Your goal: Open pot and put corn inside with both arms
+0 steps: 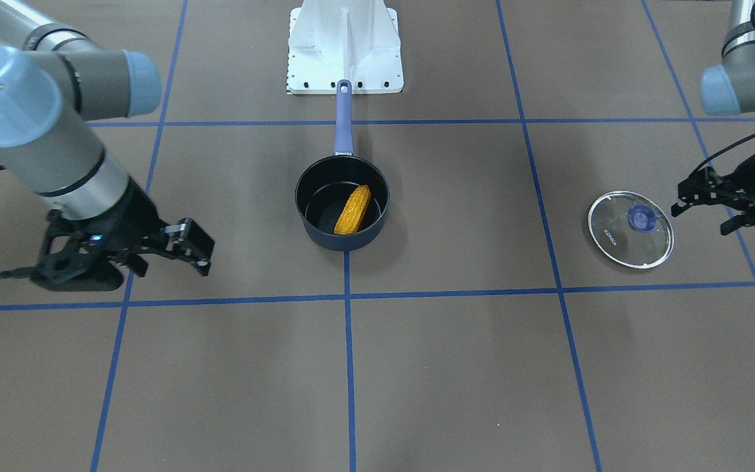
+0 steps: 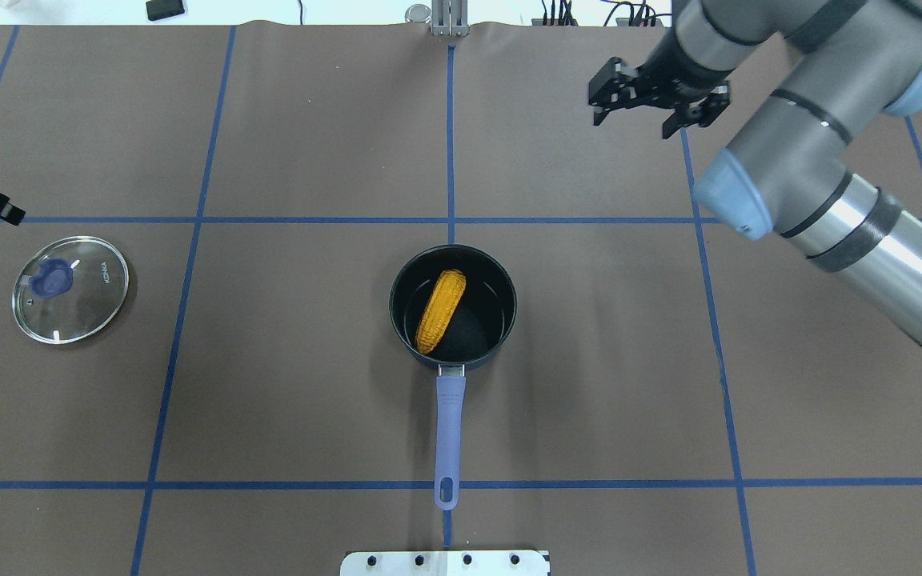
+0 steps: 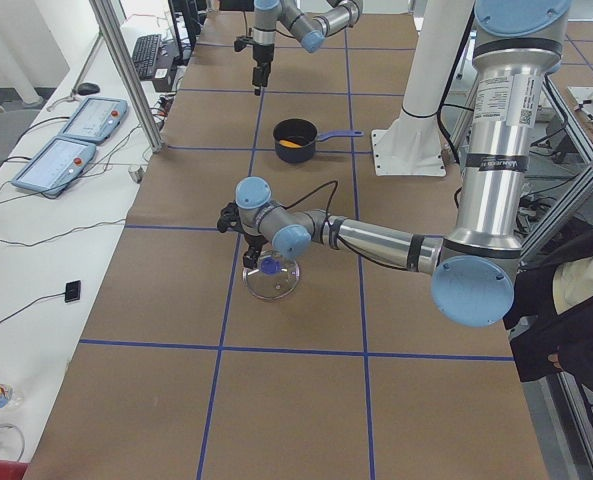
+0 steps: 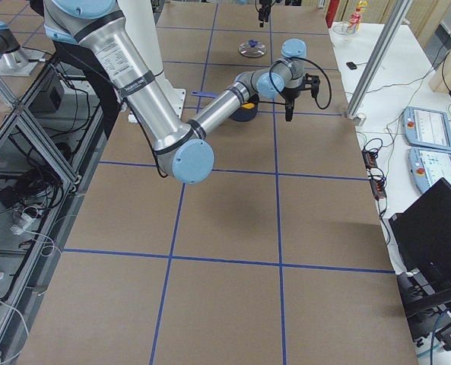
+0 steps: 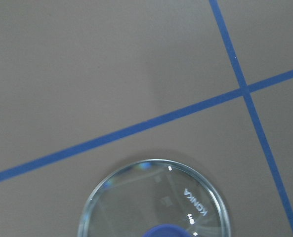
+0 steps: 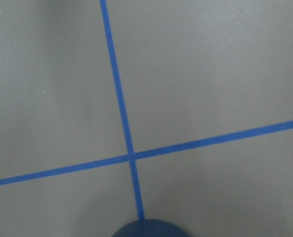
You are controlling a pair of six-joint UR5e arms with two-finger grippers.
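The dark pot (image 1: 315, 196) stands open at the table's middle, its purple handle (image 1: 343, 118) pointing toward the robot base. The yellow-orange corn (image 1: 353, 210) lies inside it, leaning on the wall; it also shows in the overhead view (image 2: 440, 310). The glass lid (image 1: 630, 229) with its purple knob lies flat on the table at my left. My left gripper (image 1: 698, 216) is open and empty, just beside the lid. My right gripper (image 1: 194, 249) is open and empty, well off the pot on its far side (image 2: 633, 116). The left wrist view shows the lid's (image 5: 156, 202) rim below the camera.
The white robot base mount (image 1: 345, 46) stands behind the pot handle. Blue tape lines (image 1: 348, 295) grid the brown table. A side bench with control pendants (image 3: 66, 140) runs along the far edge. Dark equipment and cables show near the left arm's base.
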